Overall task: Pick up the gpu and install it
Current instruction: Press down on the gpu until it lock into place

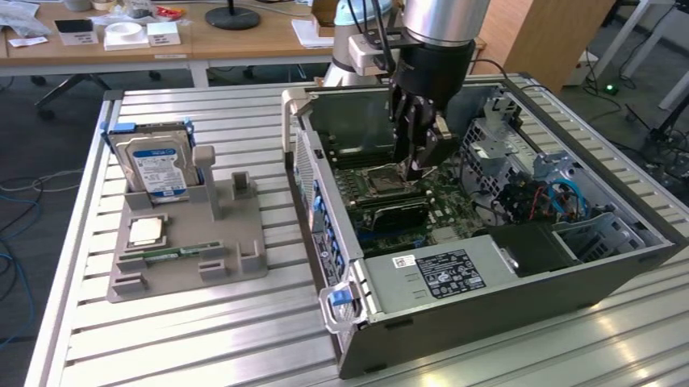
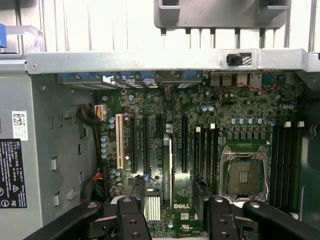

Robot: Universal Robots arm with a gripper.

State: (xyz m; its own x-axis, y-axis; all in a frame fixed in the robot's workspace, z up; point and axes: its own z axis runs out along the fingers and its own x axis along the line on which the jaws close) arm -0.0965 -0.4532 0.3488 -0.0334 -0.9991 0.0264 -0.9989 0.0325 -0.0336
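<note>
The gripper [image 1: 415,165] [image 2: 167,192] is hanging inside the open computer case [image 1: 485,314], low over the motherboard [image 2: 250,115], with its jaws standing wide and gripping nothing. In the wrist view its two dark fingers [image 2: 136,192] are flanking the gpu [image 2: 166,160] without clearly touching it.

The gpu [image 1: 390,214] is standing edge-up in one of the long expansion slots, beside the bare processor socket [image 2: 243,176]. From the exterior view it is showing as a dark card lying across the board just below the fingertips.

Out on the slatted table [image 1: 215,339], towards the exterior view's left, the grey parts tray [image 1: 242,250] is holding the hard drive [image 1: 160,165] upright, a processor chip [image 1: 148,232] and the RAM strip [image 1: 173,254]; no card is sitting in it.

I am judging the pick-up done and the card placed in its slot, with the grip let go. Whether it is pushed fully home I cannot tell from here.
</note>
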